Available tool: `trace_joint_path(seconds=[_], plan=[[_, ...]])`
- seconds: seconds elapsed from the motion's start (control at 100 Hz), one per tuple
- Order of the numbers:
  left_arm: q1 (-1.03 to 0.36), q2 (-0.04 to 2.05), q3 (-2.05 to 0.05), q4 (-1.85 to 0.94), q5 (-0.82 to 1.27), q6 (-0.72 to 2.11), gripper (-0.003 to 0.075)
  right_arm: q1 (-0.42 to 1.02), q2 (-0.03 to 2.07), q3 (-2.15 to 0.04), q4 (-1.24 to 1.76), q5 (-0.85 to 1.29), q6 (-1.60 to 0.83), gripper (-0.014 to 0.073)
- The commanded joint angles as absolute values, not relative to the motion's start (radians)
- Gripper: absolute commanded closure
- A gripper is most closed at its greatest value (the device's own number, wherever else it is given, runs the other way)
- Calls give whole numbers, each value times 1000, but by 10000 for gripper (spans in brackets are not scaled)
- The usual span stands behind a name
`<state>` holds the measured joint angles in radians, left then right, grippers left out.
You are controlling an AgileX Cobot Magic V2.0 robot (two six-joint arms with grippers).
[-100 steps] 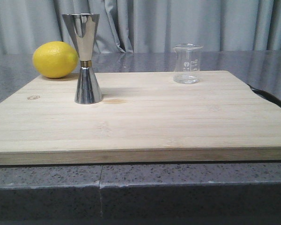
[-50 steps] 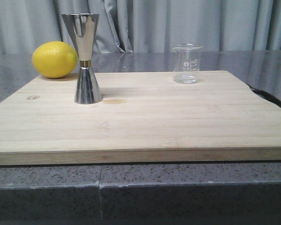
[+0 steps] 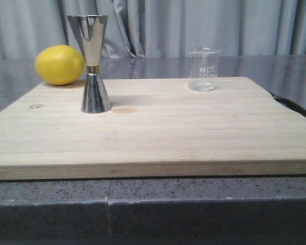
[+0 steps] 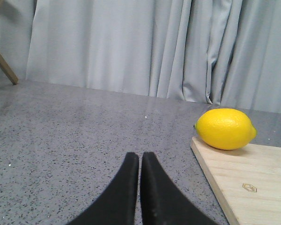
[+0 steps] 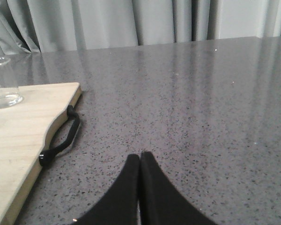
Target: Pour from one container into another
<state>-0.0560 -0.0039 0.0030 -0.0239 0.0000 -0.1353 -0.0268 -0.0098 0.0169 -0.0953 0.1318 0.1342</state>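
A small clear glass beaker (image 3: 203, 69) stands upright at the back right of the wooden board (image 3: 153, 138); its base also shows in the right wrist view as the beaker (image 5: 2, 84). The tall steel hourglass jigger (image 3: 93, 63) with a brass band stands upright on the board's left part. Neither gripper appears in the front view. My left gripper (image 4: 140, 155) is shut on nothing over the grey counter, left of the board. My right gripper (image 5: 140, 155) is shut on nothing over the counter, right of the board.
A yellow lemon (image 3: 59, 64) lies on the board's back left corner, beside the jigger, and shows as the lemon (image 4: 225, 128) in the left wrist view. A black strap loop (image 5: 61, 140) hangs off the board's right edge. Grey curtains close the back.
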Motion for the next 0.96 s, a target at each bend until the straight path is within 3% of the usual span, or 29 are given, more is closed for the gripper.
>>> trace_joint_path(seconds=[0.0, 0.95], plan=[[-64, -32, 42, -30, -78, -142, 739, -32, -28, 47, -95, 6, 126, 666], [-64, -32, 42, -30, -78, -142, 739, -32, -28, 45, -95, 51, 126, 666]])
